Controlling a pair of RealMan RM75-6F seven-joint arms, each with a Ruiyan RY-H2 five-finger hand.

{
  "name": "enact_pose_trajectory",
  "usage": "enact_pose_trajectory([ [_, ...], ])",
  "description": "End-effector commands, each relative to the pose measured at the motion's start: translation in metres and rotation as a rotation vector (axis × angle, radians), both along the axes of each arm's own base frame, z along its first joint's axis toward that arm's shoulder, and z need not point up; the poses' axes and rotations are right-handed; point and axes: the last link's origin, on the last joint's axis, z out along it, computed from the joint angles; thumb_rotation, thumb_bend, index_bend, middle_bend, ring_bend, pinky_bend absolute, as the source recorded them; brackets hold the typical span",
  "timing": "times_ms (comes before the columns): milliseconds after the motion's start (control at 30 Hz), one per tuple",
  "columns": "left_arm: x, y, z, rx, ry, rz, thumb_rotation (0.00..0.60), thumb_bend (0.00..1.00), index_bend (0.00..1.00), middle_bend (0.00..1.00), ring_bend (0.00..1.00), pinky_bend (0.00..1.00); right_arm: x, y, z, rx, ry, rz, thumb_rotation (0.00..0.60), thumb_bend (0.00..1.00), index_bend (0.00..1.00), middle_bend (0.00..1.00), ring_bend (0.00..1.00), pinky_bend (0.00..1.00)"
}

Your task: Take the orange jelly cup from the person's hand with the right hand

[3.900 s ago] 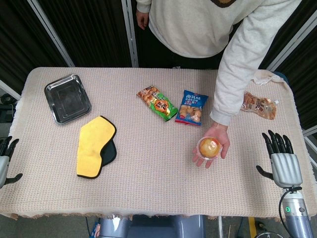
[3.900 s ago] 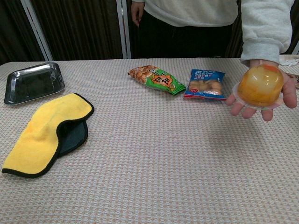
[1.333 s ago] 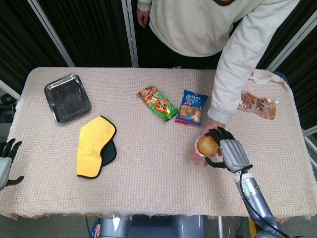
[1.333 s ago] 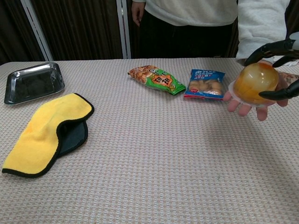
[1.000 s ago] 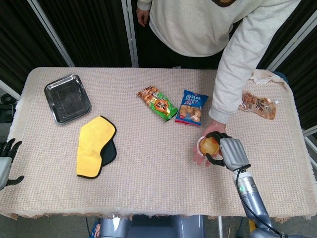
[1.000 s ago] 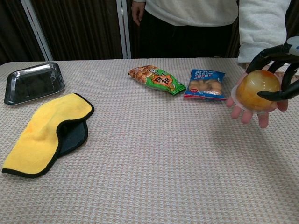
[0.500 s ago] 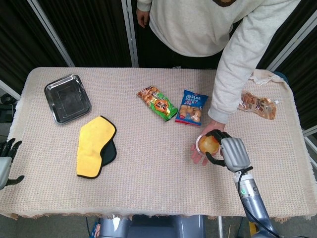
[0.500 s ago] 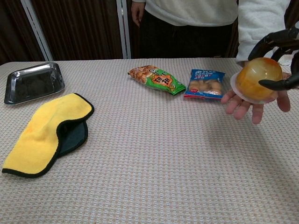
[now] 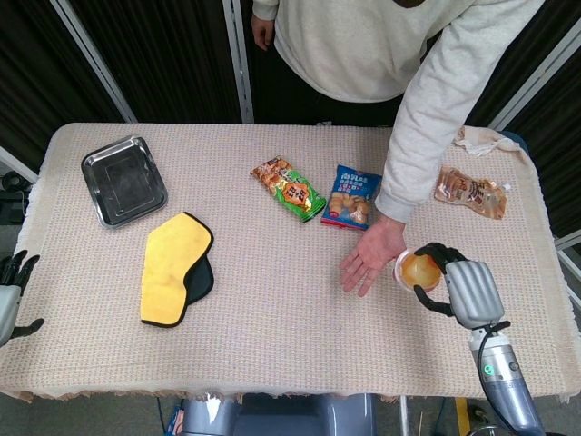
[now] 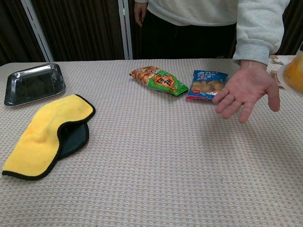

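1. The right hand [image 9: 457, 283] grasps the orange jelly cup [image 9: 419, 269], its dark fingers [image 9: 432, 252] curled around the far and near sides so the cup sits between the fingertips and thumb. The cup is clear of the person's hand [image 9: 370, 254] and just beside it, above the table [image 9: 272, 336].
2. In the chest view only about half of the cup shows at the right edge, with the person's hand empty, palm up and fingers spread. That suggests the handover itself is done and the giver is simply not yet withdrawn.
3. The left hand [image 9: 11, 292] hovers at the table's left edge, released, fingers apart and holding nothing. It seems parked out of the way, since the task calls for the right one only.
4. A green snack packet [image 10: 157, 79], a blue snack packet [image 10: 207, 85] and a third packet [image 9: 472, 193] lie further back. Their printing is too small to read.
5. A steel tray [image 9: 123, 180] and a yellow cloth [image 9: 175, 265] lie to the left, well apart from the exchange.
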Motion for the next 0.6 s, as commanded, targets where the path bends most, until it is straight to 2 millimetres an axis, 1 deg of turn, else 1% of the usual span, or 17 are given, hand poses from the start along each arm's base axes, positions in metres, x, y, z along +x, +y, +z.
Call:
enact_pose_trajectory([
  [33,0.0,0.0,0.0,0.002,0.0,0.0,0.6,0.2,0.0,0.0,0.0,0.0,-0.023,0.01,-0.006,0.034,0.043,-0.042,0.6,0.36,0.66,0.53,0.46,0.62],
  [133,0.0,-0.001,0.0,0.003,0.001,0.001,0.6,0.2,0.0,0.0,0.0,0.0,-0.038,0.014,-0.015,0.06,0.08,-0.069,0.6,0.36,0.66,0.53,0.46,0.62],
  [267,0.0,0.0,0.0,0.004,0.001,-0.003,0.6,0.2,0.0,0.0,0.0,0.0,-0.052,0.017,-0.03,0.096,0.156,-0.075,0.6,0.36,0.66,0.53,0.46,0.62],
  [433,0.001,0.0,0.001,0.008,0.004,-0.01,0.6,0.2,0.0,0.0,0.0,0.0,-0.062,0.014,-0.051,0.123,0.193,-0.101,0.6,0.36,0.65,0.52,0.45,0.62],
  [500,0.0,-0.001,0.0,0.008,-0.002,-0.007,0.6,0.2,0.0,0.0,0.0,0.0,-0.066,0.011,-0.058,0.134,0.21,-0.119,0.6,0.36,0.64,0.52,0.44,0.62],
  [533,0.0,-0.001,0.0,0.007,-0.004,-0.006,0.6,0.2,0.0,0.0,0.0,0.0,-0.067,0.01,-0.06,0.136,0.215,-0.125,0.6,0.36,0.63,0.5,0.42,0.6],
  [600,0.0,-0.001,0.0,0.004,-0.001,-0.007,0.6,0.2,0.0,0.0,0.0,0.0,-0.068,0.01,-0.065,0.143,0.224,-0.142,0.6,0.34,0.58,0.45,0.36,0.5],
])
